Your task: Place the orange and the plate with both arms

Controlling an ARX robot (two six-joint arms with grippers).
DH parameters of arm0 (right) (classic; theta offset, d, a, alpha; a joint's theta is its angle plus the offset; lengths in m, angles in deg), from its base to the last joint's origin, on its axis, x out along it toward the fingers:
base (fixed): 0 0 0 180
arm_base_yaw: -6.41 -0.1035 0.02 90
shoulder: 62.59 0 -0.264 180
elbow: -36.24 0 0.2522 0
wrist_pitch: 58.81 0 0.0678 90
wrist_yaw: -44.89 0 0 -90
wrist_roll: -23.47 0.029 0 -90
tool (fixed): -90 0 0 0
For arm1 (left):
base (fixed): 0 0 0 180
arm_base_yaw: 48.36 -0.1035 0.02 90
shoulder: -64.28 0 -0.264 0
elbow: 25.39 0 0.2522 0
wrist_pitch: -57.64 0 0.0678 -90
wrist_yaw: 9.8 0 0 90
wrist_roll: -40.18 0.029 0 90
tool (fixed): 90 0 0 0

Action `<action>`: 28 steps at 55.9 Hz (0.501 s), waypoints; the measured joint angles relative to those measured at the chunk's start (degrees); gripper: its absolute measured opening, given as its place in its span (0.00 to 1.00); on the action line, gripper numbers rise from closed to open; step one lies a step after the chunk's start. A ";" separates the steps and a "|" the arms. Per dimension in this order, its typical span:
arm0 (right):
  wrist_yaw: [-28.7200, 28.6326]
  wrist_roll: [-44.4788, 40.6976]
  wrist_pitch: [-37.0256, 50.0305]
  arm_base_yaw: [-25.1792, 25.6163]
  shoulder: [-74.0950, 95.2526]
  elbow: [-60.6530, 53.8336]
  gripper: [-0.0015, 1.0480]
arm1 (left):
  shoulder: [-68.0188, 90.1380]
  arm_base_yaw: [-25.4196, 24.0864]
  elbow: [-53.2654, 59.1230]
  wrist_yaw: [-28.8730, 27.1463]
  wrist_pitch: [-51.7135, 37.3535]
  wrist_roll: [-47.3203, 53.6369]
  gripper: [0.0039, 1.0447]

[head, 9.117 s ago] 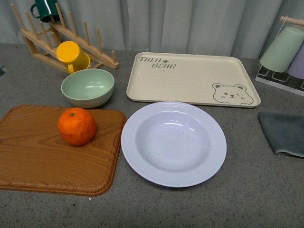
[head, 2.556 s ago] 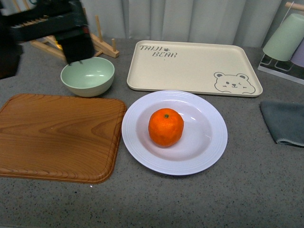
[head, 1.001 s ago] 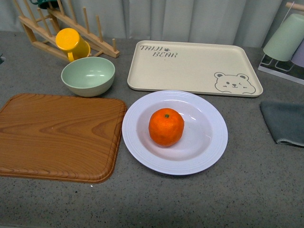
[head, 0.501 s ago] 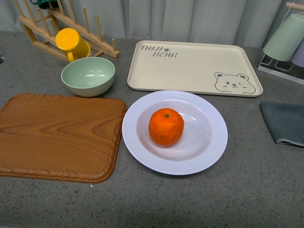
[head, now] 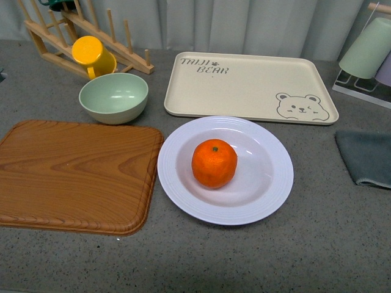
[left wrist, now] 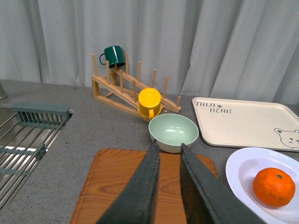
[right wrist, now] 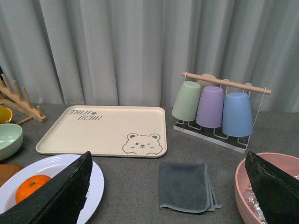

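The orange (head: 214, 163) sits in the middle of the white plate (head: 183, 192), which rests on the grey counter in front of the beige bear tray (head: 250, 85). Neither arm shows in the front view. In the left wrist view my left gripper (left wrist: 167, 148) is shut and empty, held high above the wooden board (left wrist: 112, 186), with the orange (left wrist: 274, 186) and the plate (left wrist: 238, 168) off to one side. In the right wrist view my right gripper (right wrist: 168, 163) stands wide open and empty above the grey cloth (right wrist: 184, 185); the orange (right wrist: 30, 186) and the plate (right wrist: 96, 184) lie beside one finger.
A pale green bowl (head: 113, 96), a yellow mug (head: 91, 55) and a wooden rack (head: 79, 36) stand at the back left. The wooden board (head: 73, 177) lies left of the plate. A cup rack (right wrist: 215, 112), a pink bowl (right wrist: 243, 182) and a sink rack (left wrist: 23, 135) flank the scene.
The orange went from the wooden board into the plate, and the left arm that was over the bowl has left the front view. Nothing on the counter has moved in the last second.
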 joint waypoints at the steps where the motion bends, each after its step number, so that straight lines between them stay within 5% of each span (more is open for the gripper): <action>1: 0.00 -0.02 -0.02 0.00 0.00 0.00 0.91 | -0.02 0.02 0.00 0.02 0.00 0.00 0.19; 7: 0.44 -4.96 -3.96 -0.15 7.28 2.82 0.91 | -0.04 0.00 0.00 0.00 0.04 0.00 0.37; 15: -1.49 -7.10 11.54 -0.33 27.91 4.70 0.91 | -0.04 0.00 0.00 0.02 0.04 0.00 0.60; 22: -6.80 -2.99 23.80 0.26 50.38 11.32 0.91 | -0.04 0.00 0.00 0.02 0.04 0.00 0.81; 28: -12.20 5.18 25.16 1.44 70.47 19.76 0.91 | -0.04 0.00 0.00 0.02 0.04 0.11 0.96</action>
